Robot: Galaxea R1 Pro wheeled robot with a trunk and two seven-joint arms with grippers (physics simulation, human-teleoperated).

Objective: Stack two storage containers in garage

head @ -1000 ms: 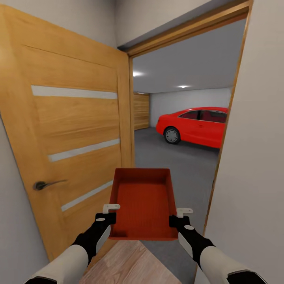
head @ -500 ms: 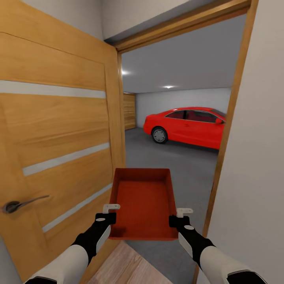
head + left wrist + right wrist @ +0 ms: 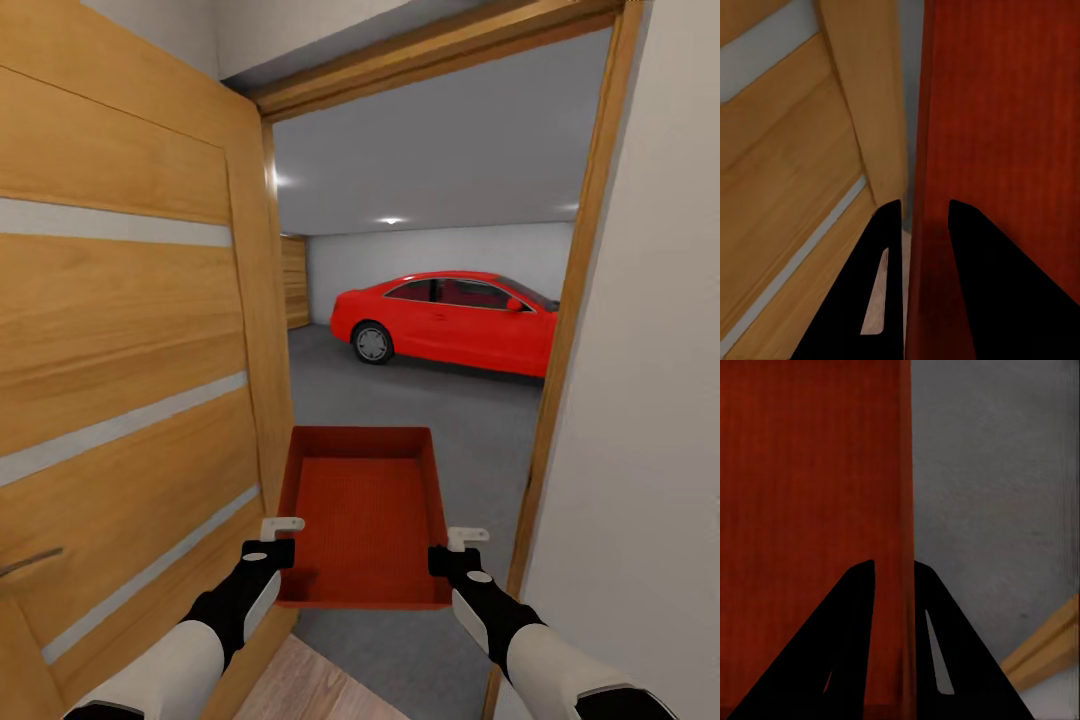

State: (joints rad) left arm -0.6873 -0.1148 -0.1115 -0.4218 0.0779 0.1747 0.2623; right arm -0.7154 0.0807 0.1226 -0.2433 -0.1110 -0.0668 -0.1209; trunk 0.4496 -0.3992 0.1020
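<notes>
Container (image 3: 362, 515) held level between both arms at the garage doorway, long axis pointing straight through to the concrete floor (image 3: 430, 410). Left end effector (image 3: 281, 532) clamps the left wall, right end effector (image 3: 455, 545) the right wall; door (image 3: 130, 400) close on left

An open light-wood door (image 3: 130, 360) with three pale horizontal inlay strips stands swung in at the left of the head view, and a sliver of its dark metal lever handle (image 3: 30, 562) shows at the picture's left edge. A wooden door frame (image 3: 560, 330) borders the opening. Beyond it a glossy red car (image 3: 445, 320) is parked before a plain white wall (image 3: 440, 250), beside wide wooden plank doors (image 3: 295, 282). Round ceiling lights (image 3: 390, 220) glow overhead.
</notes>
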